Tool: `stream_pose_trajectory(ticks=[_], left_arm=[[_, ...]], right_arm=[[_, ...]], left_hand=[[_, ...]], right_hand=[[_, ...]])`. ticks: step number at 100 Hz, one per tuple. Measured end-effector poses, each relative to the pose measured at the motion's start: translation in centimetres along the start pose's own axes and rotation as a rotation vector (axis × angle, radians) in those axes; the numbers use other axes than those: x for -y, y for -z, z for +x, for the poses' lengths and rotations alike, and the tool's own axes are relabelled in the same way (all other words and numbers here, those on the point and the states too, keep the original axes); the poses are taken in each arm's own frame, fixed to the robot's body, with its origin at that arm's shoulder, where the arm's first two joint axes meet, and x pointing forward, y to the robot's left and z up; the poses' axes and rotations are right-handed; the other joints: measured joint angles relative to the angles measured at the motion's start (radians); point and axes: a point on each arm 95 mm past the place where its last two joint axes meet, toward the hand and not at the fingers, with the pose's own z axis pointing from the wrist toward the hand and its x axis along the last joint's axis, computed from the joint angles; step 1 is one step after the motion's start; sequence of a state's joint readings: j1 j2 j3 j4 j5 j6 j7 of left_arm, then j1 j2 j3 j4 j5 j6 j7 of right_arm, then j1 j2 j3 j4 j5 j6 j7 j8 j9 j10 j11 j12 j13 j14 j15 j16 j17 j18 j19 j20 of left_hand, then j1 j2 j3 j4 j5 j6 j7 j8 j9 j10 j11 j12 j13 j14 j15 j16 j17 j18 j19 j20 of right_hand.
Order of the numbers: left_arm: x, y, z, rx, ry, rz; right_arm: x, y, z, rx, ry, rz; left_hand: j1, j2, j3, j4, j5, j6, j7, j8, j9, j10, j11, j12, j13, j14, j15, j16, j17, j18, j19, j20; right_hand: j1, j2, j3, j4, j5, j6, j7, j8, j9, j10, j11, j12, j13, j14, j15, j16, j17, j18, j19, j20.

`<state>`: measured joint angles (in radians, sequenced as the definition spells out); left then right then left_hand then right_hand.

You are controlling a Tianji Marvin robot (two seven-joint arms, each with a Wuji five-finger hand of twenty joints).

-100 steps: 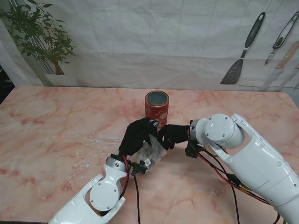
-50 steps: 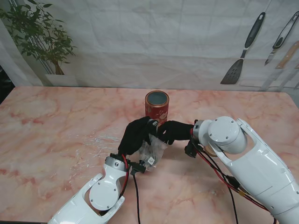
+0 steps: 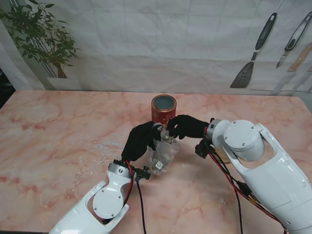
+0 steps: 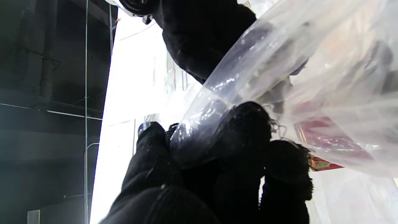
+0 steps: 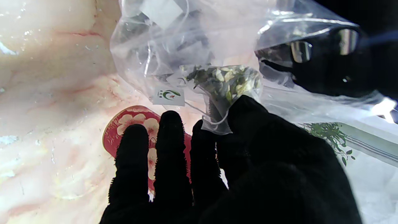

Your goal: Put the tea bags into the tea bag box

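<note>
Your left hand [image 3: 139, 140] is closed on the mouth of the clear plastic bag [image 3: 162, 155], holding it up just in front of the red tea tin [image 3: 163, 108]. Your right hand [image 3: 186, 126] pinches one tea bag [image 5: 225, 81] between thumb and fingers at the bag's opening. It looks light, soft and easily crushed; grip the mesh pouch itself, gently, not the string or tag [image 5: 168, 95].

Pink-and-white marbled tabletop [image 3: 58, 131]. The tea bag box [image 3: 163, 108] is red with pale flowers — blue-grey inside. Both hands wear black. The plastic bag [image 3: 162, 155] is clear; the tea bag [image 5: 225, 81] shows green and cream leaves.
</note>
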<state>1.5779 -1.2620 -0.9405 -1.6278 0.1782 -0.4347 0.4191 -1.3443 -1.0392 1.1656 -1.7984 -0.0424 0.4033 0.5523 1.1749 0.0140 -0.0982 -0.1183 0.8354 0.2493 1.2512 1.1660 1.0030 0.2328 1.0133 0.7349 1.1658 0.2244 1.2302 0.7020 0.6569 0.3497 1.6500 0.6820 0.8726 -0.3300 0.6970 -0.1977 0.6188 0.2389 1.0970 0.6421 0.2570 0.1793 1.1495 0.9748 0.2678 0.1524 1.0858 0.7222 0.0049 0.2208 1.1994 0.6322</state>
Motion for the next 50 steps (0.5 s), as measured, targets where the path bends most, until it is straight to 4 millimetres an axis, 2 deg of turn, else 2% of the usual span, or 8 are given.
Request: stream_pose_trajectory(ticks=[50], left_arm=[[0.2,0.0,-0.2,0.005,-0.015,0.007]], right_arm=[[-2.0,1.0,1.3,-0.025,-0.045,-0.165]], left_hand=[[0.0,0.0,0.0,0.0,0.0,0.0,0.0,0.0,0.0,0.0,0.0,0.0,0.0,0.0,-0.005,0.0,0.0,0.0,-0.008,0.0]], right_hand=[[0.0,-0.001,0.015,0.0,0.001,0.016,0.0,0.011,0.001,0.015,0.0,0.0,0.0,0.005,0.0,-0.01,0.001,0.0,0.002,0.001]])
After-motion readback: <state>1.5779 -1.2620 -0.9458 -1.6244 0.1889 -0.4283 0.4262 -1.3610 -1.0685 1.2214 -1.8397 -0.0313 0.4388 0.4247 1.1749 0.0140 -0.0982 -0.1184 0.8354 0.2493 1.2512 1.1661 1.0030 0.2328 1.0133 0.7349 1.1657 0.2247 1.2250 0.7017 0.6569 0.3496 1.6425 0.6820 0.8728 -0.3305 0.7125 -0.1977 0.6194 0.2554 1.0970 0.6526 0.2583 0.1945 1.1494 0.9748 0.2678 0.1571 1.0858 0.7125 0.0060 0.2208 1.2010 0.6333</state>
